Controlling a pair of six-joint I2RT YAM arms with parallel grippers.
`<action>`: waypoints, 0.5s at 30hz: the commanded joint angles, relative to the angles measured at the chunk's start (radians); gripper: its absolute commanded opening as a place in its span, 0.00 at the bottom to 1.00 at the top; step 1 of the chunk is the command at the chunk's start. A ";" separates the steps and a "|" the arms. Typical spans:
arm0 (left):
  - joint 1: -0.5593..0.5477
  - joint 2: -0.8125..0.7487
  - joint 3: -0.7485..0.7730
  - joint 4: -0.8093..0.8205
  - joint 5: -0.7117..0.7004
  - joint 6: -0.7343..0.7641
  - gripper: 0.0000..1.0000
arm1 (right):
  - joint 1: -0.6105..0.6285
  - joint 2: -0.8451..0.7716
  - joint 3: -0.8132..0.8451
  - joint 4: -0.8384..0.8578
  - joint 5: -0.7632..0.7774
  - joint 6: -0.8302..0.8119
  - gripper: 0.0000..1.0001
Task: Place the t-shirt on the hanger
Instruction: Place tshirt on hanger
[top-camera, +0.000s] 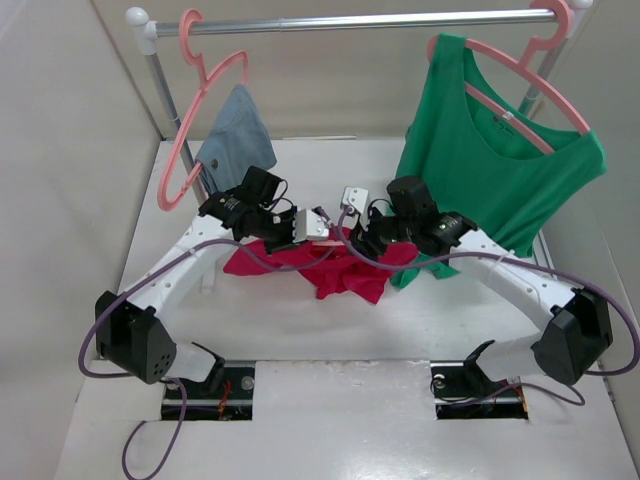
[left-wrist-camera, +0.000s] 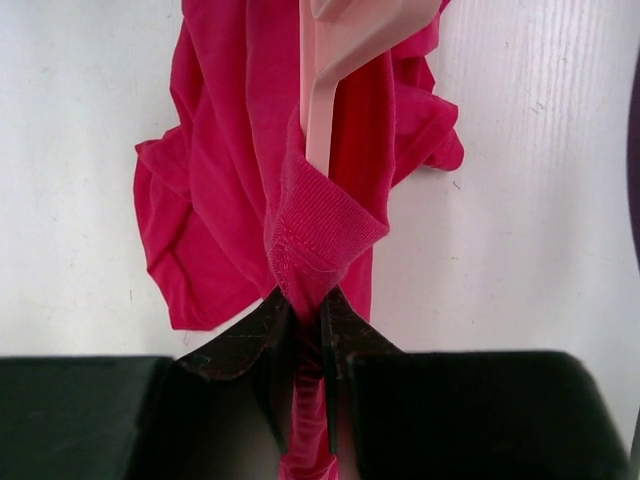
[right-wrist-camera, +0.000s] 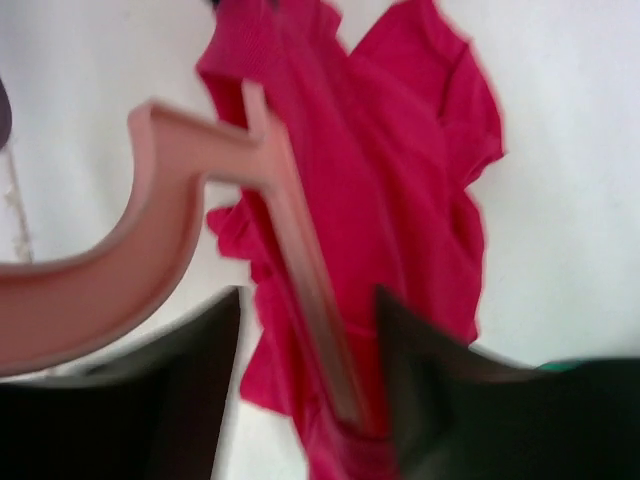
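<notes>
The red t-shirt (top-camera: 345, 272) lies crumpled on the white table between my two grippers. My left gripper (top-camera: 303, 228) is shut on a ribbed edge of the t-shirt (left-wrist-camera: 310, 240), and the cloth runs down between its fingertips (left-wrist-camera: 305, 305). The pink hanger (left-wrist-camera: 335, 60) reaches into the cloth just beyond that grip. In the right wrist view the hanger's hook (right-wrist-camera: 140, 250) curves off to the left and its straight arm (right-wrist-camera: 310, 290) runs over the t-shirt (right-wrist-camera: 400, 170). My right gripper (right-wrist-camera: 308, 292) stands half open around that arm, which lies nearer its right finger.
A metal rail (top-camera: 350, 22) crosses the back. A pink hanger with blue denim (top-camera: 232, 135) hangs at its left, and a pink hanger with the green top (top-camera: 490, 170) hangs at its right, reaching down to my right arm. Walls close both sides.
</notes>
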 joint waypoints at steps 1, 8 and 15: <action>0.003 -0.028 0.043 -0.017 0.094 0.024 0.00 | -0.018 -0.004 0.002 0.165 -0.004 0.050 0.48; 0.012 -0.028 0.054 -0.045 0.136 0.044 0.00 | -0.052 -0.033 -0.053 0.176 0.006 0.059 0.00; 0.032 -0.019 0.072 -0.020 0.114 0.033 0.00 | -0.096 -0.153 -0.084 0.127 -0.003 0.047 0.00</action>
